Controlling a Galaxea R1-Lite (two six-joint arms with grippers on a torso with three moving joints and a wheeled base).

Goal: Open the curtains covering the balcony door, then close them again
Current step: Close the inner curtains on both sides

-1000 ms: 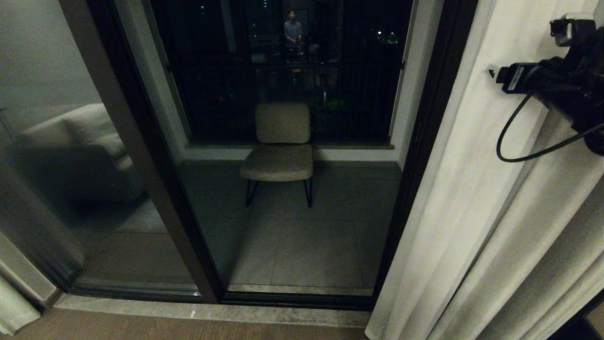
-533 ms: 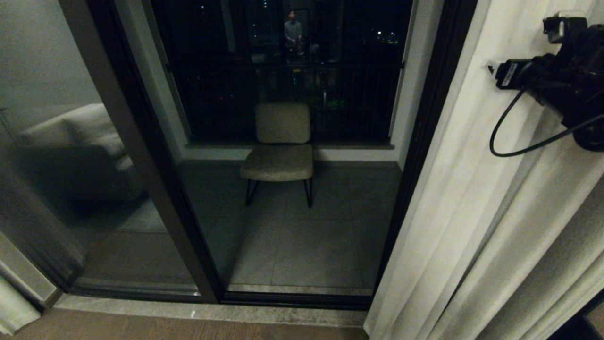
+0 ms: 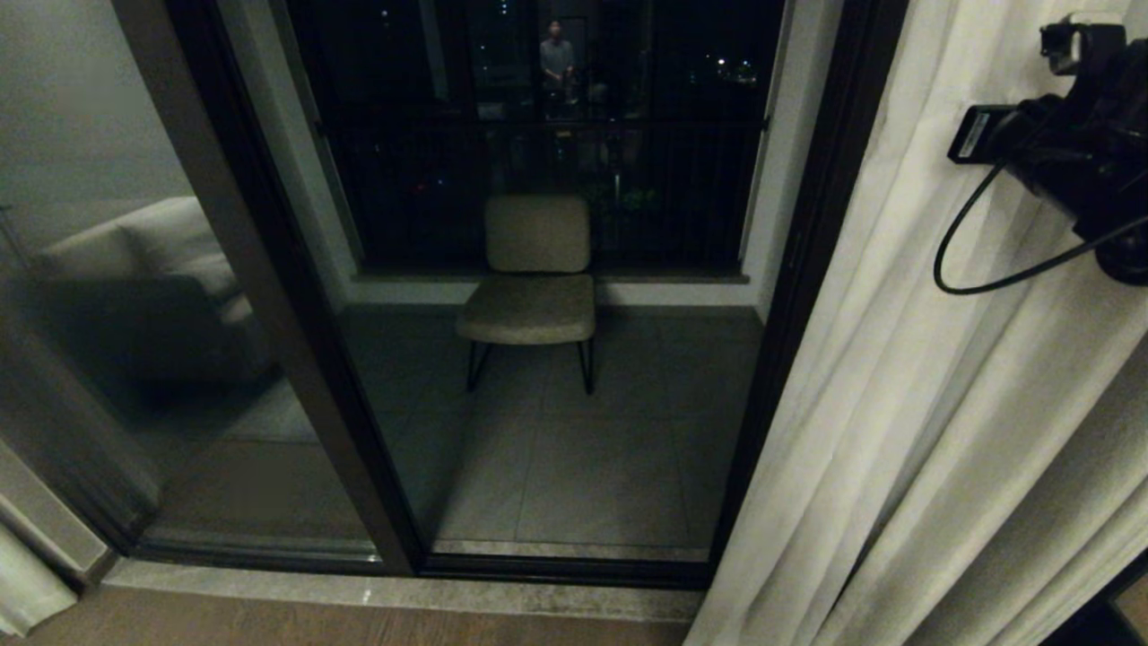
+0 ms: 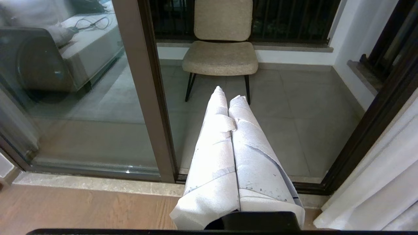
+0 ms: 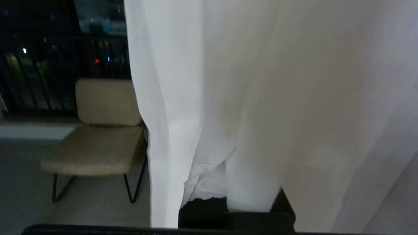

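at the far left edge of the head view a small sliver of pale fabric shows low down by the floor, probably the other curtain panel drawn aside, though too little of it is visible to be sure. next comes the balcony door, its dark frame and glass uncovered across the middle, with one beige chair standing on the balcony tiles beyond and one person reflected small in the glass. the left hand is seen only in its own wrist view, its two white-wrapped fingers pressed together on nothing, hanging in front of the threshold. on the right hangs the one full curtain, gathered in soft vertical folds beside the door frame, its hem reaching the floor. the right hand is up high against this panel with its fingers pinched shut on a fold just inside the curtain's leading edge. the cloth looks light, limp and thin, so it will likely bunch and trail rather than push; a pinch near the leading edge, taken high, seems the sensible hold, since a sideways pull there should slide the top along its track. the fabric may slip from a shallow pinch.
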